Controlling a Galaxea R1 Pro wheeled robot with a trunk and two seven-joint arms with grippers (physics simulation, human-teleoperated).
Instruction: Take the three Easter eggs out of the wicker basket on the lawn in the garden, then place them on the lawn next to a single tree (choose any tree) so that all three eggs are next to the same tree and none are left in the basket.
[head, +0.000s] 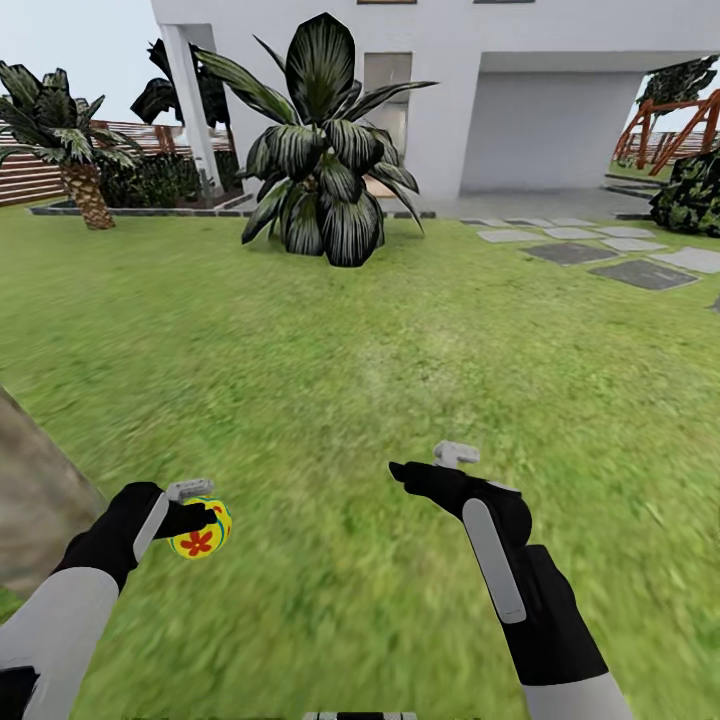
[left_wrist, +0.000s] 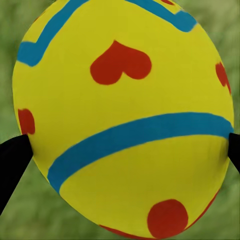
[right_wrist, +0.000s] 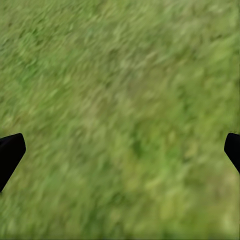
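Left hand (head: 200, 520) grips egg (head: 201, 531) over open lawn (head: 350, 380).

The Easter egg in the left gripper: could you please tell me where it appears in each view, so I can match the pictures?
Head view: the Easter egg sits low at the left, held in the left gripper.
Left wrist view: the egg takes up most of the picture, between the dark jaws.
Right wrist view: not in it.
Shared landmark: the lawn lies behind in all three.

Bright even daylight, grass blurred.
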